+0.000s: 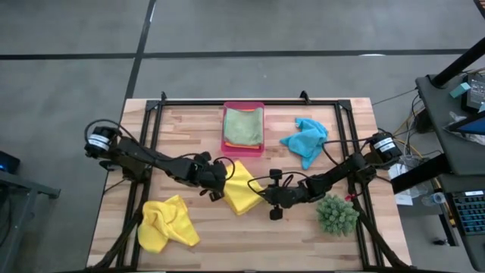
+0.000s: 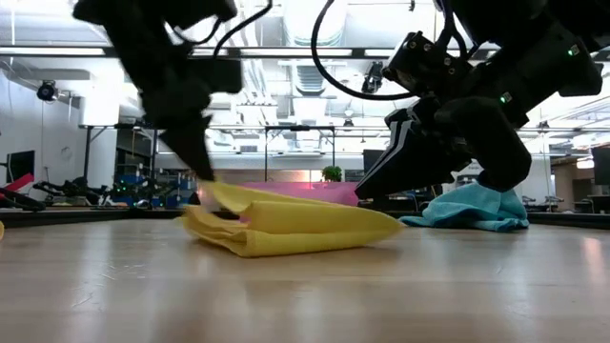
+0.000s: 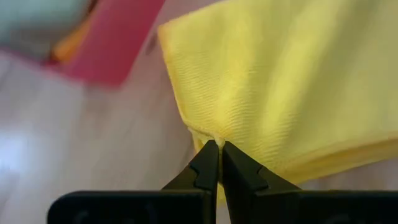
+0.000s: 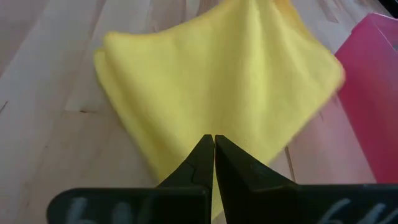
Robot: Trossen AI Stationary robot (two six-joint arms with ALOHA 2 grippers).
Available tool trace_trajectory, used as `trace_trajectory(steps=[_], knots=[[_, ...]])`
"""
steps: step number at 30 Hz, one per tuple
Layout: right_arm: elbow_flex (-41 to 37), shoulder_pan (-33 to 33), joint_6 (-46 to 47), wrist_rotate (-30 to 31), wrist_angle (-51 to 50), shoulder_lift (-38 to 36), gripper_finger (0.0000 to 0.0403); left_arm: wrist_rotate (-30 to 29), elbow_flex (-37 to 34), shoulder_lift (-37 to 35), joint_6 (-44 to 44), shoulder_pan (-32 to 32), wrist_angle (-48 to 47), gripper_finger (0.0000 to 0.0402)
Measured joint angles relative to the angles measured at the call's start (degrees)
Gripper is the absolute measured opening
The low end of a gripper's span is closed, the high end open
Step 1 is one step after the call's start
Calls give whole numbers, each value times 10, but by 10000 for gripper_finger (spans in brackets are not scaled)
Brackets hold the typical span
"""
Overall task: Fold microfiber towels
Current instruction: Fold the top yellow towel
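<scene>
With both arms meeting at the folded yellow towel [image 1: 241,187] in the middle of the wooden surface [image 1: 204,121], the step in hand looks like finishing or squaring a fold. The left gripper [image 3: 220,149] is pinched closed on a corner of the towel's edge, at the towel's left side. The right gripper [image 4: 213,144] sits at the towel's right edge, its fingers pressed together; whether it holds any cloth cannot be told. To do this well, the pinched corner should probably be carried low and level so the layers stay aligned, and the right gripper could steady the opposite edge.

Nearest the front edge, left of the folded towel, a second yellow towel [image 1: 167,222] lies crumpled. To the right of the folded towel, just beside the right arm, stands a spiky green plant [image 1: 336,214], close enough to be brushed by that arm.

Beyond the folded towel, a pink tray [image 1: 243,107] holds a folded light green towel [image 1: 243,125] with an orange edge beneath. To the tray's right, a turquoise towel [image 1: 305,139] lies crumpled.
</scene>
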Motion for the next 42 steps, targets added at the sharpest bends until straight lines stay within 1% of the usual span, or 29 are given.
trace_trajectory(steps=[2, 10, 12, 16, 23, 27, 31, 36, 40, 42], knots=[[-1, 0, 2, 0, 1, 0, 9, 0, -8, 6, -17, -4, -2, 0], [-1, -2, 7, 0, 1, 0, 9, 4, -13, 17, -19, -16, 4, 0], [-1, -2, 7, 0, 1, 0, 9, 13, -13, 17, -19, -19, 3, 4], [-1, -2, 7, 0, 1, 0, 9, 19, -13, 16, -23, -24, -9, 31], [-1, -2, 7, 0, 1, 0, 9, 17, -14, 16, -63, -25, -60, 90], [-1, -2, 7, 0, 1, 0, 9, 18, -12, 16, -64, -26, -86, 110], [-1, -2, 7, 0, 1, 0, 9, 38, 0, 8, -58, -26, -98, 114], [-1, -2, 7, 0, 1, 0, 9, 107, 8, 5, 8, -33, -98, 114], [-1, -2, 7, 0, 1, 0, 9, 112, 0, 8, 14, -51, -99, 113], [-1, -2, 7, 0, 2, 0, 9, 98, -6, 12, 9, -59, -90, 113]])
